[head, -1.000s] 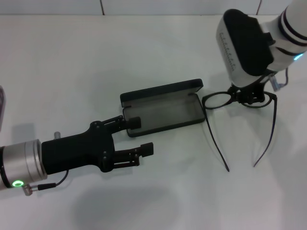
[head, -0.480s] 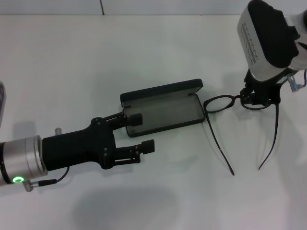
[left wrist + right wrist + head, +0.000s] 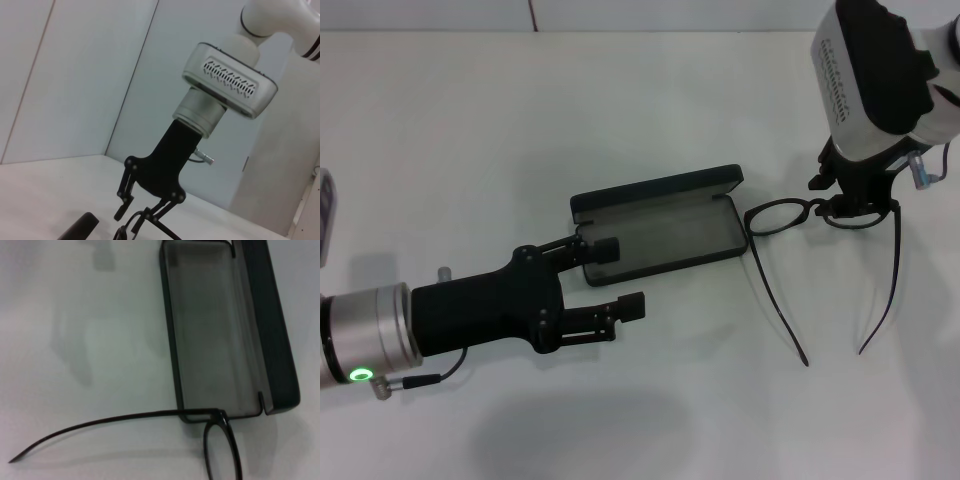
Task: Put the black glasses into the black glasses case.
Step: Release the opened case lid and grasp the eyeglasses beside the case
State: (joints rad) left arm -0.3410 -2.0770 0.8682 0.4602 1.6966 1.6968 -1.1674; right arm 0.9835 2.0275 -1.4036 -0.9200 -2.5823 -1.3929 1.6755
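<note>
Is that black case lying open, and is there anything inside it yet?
Open and empty. The black glasses case shows bare grey lining, its lid laid back. The black glasses lie beside it on the table, arms spread.

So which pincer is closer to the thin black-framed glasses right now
The right. The right pincer is directly over the thin black-framed glasses at their front frame, while the left pincer sits by the near end of the open matte black case, the case between them.

The black glasses case [image 3: 660,222] looks matt hard plastic, its lining a soft grey cloth. The black glasses [image 3: 820,250] have thin glossy plastic rims. The worktop [image 3: 470,130] is smooth, matt white.
</note>
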